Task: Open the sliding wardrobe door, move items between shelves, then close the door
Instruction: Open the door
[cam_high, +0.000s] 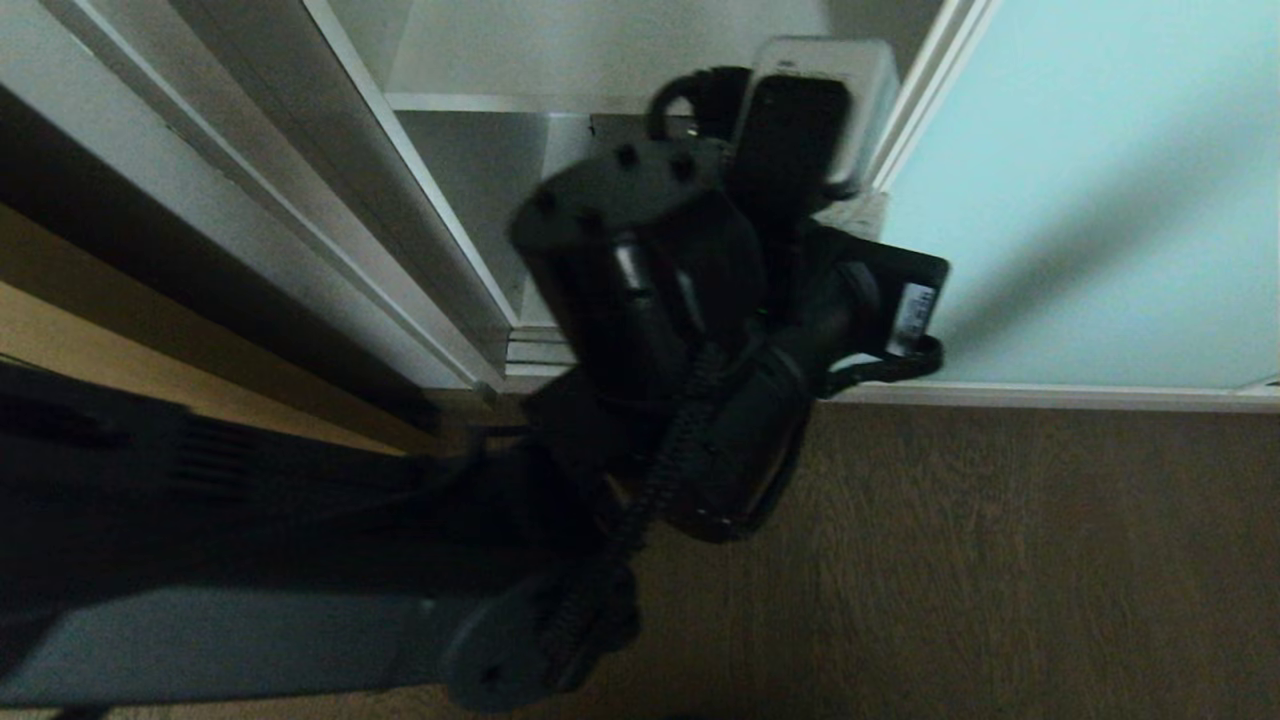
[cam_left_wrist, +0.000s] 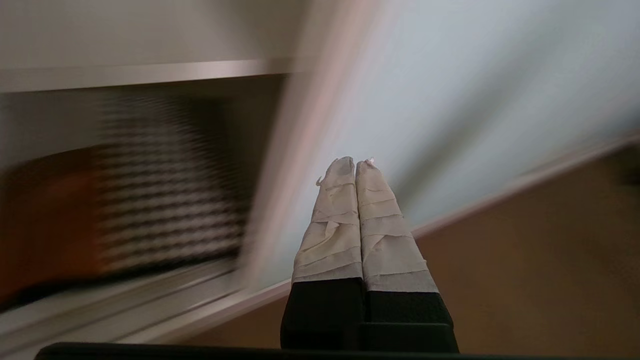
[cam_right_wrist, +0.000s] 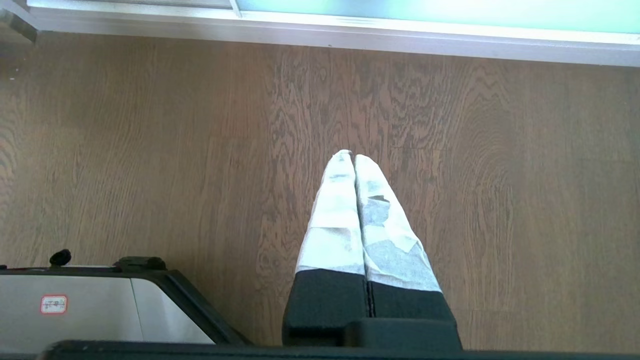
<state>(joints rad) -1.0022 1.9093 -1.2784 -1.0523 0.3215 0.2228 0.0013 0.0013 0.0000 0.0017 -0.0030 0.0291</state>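
Left hand (cam_left_wrist: 355, 167), closed, faces sliding door panel.

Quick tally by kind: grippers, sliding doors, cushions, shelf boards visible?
Tape-wrapped grippers: 2, left gripper, right gripper
Pale aqua frosted-glass sliding wardrobe door: 1
Houndstooth and tan-brown leather cushion: 1
Plain white shelf board: 1
Total: 5

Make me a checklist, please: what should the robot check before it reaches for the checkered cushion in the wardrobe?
1. Sliding wardrobe door slid aside, opening free: ok.
2. Cushion visible under the shelf: ok.
3. Left pincer empty: ok.
4. Left pincer open to grab: not ok, it is shut.
5. Right pincer out of the way over the floor: ok.
6. Cushion free of other things: cannot tell.
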